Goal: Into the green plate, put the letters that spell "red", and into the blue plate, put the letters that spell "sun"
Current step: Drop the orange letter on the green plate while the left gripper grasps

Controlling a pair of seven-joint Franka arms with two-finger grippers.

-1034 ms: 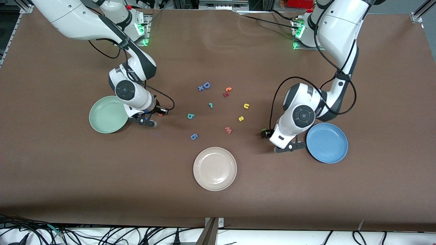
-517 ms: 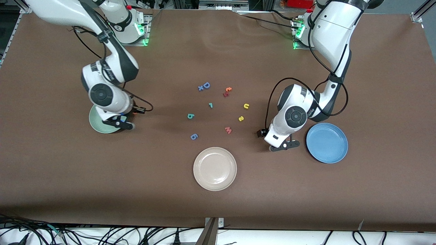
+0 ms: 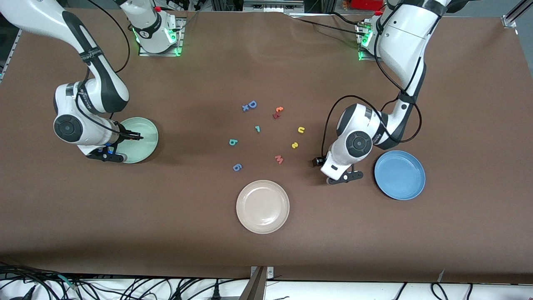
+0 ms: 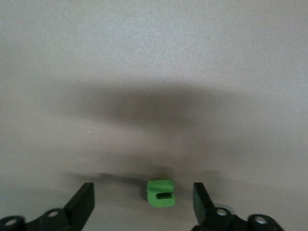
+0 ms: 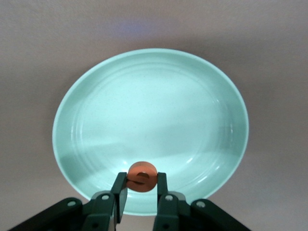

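**Right arm at drop point with e; left arm lining up on n**

Right gripper is clenched on the orange e and hangs over the green plate, near its middle. Plate looks bare inside, so I read this as letter 1 of 3 for "red". Next move, as I see it: release over the plate floor, not the rim, or the e could bounce out.

Left gripper sits low over the table beside the blue plate, jaws spread, straddling the green n. No contact visible. Blue plate has nothing in it. Likely next: go down, close on the n, carry it to the blue plate. The n is small and flat, so the fingers need to reach the table.

On the table mid-field:
- r and d, for green
- u and s, for blue
- D, w and white plate are distractors
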